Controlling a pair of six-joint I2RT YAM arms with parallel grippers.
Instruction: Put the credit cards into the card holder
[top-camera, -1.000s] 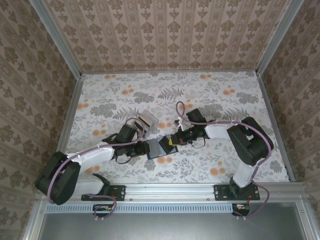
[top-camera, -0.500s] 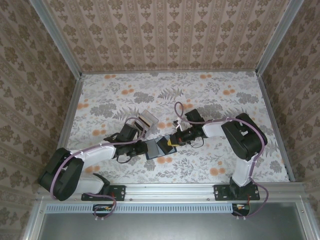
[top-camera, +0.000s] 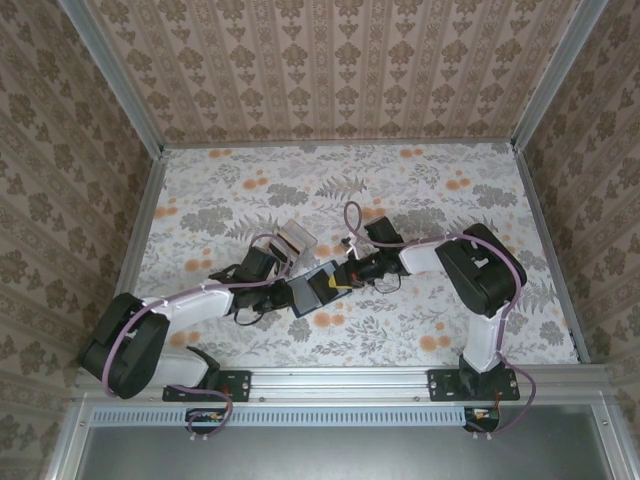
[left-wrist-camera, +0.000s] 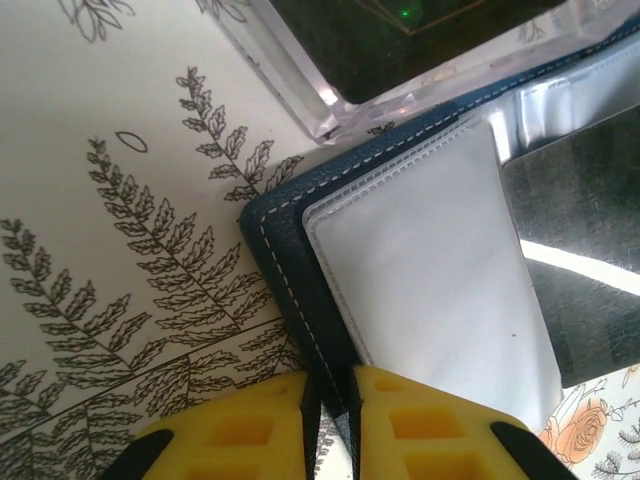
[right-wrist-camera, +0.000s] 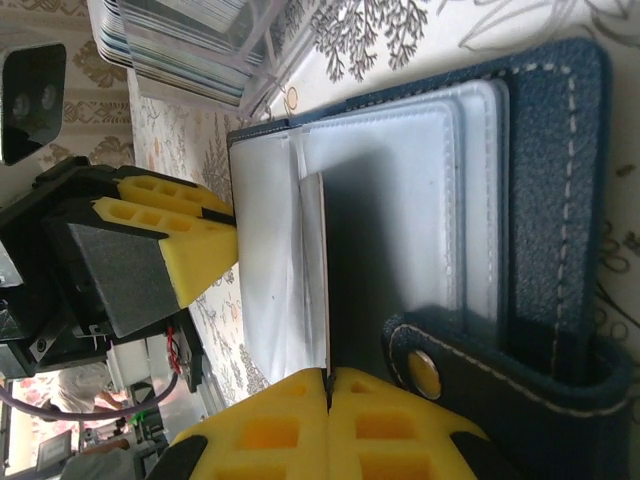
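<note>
Lying open, the navy card holder (right-wrist-camera: 570, 150) carries a dark credit card (right-wrist-camera: 390, 250).

The navy, white-stitched card holder (top-camera: 315, 287) lies open on the tabletop (top-camera: 450, 200), clear sleeves up. One dark credit card (left-wrist-camera: 580, 250) tilts over a sleeve, with the other credit cards (right-wrist-camera: 185, 45) stacked edge-on nearby.

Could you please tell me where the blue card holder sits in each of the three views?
Top external: card holder at centre, slightly left, on the table.
Left wrist: centre to right, its blue edge in the left gripper.
Right wrist: lying open across centre and right.
Shared landmark: the clear card box beside it.
</note>
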